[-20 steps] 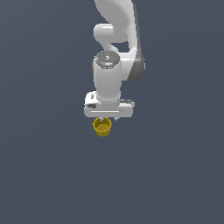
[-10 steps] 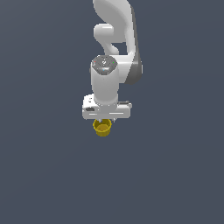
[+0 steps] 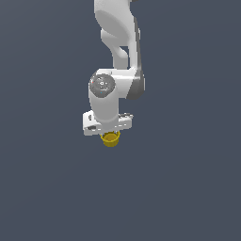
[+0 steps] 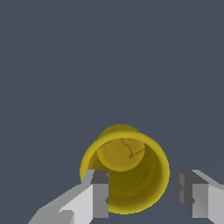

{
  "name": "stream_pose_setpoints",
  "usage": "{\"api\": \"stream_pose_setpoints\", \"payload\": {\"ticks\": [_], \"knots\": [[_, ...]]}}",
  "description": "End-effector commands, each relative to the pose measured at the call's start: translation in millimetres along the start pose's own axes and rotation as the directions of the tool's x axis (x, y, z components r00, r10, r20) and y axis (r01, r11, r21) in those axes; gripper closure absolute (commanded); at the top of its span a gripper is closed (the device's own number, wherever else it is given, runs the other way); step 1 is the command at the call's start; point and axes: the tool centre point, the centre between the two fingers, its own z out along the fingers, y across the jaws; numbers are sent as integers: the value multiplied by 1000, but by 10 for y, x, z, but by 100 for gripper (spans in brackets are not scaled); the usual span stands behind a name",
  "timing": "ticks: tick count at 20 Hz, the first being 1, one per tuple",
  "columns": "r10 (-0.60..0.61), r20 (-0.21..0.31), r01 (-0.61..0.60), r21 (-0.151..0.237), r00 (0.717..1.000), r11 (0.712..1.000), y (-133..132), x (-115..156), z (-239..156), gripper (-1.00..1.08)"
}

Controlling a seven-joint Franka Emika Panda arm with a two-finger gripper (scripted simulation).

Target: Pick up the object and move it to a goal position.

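The object is a small yellow cup [image 3: 110, 140] standing upright on the dark grey floor, directly under the white hand. My gripper [image 3: 109, 132] is open and low over it; in the exterior view the cup's top is hidden behind the hand. In the wrist view I look down into the hollow cup [image 4: 124, 168], and the gripper [image 4: 143, 186] straddles it. One of the fingers [image 4: 99, 197] overlaps the cup's rim, while the other stands just outside the opposite wall with a thin gap. Nothing is gripped.
A plain dark grey floor [image 3: 188, 188] fills both views. The white arm [image 3: 117, 42] rises straight above the hand. No other objects or edges show.
The hand has come down toward the cup and the arm has bent lower. The cup has stayed in place.
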Motion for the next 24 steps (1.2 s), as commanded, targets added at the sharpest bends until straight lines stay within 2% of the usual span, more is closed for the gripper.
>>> {"api": "stream_pose_setpoints", "payload": {"ticks": [1,11,24], "knots": [[-54,28,54,7,998,999,90,-27,101,-20],[-202,99,198,46,974,979,329,-117,379,-20],[-234,113,229,58,966,972,383,-151,500,-20]]}}
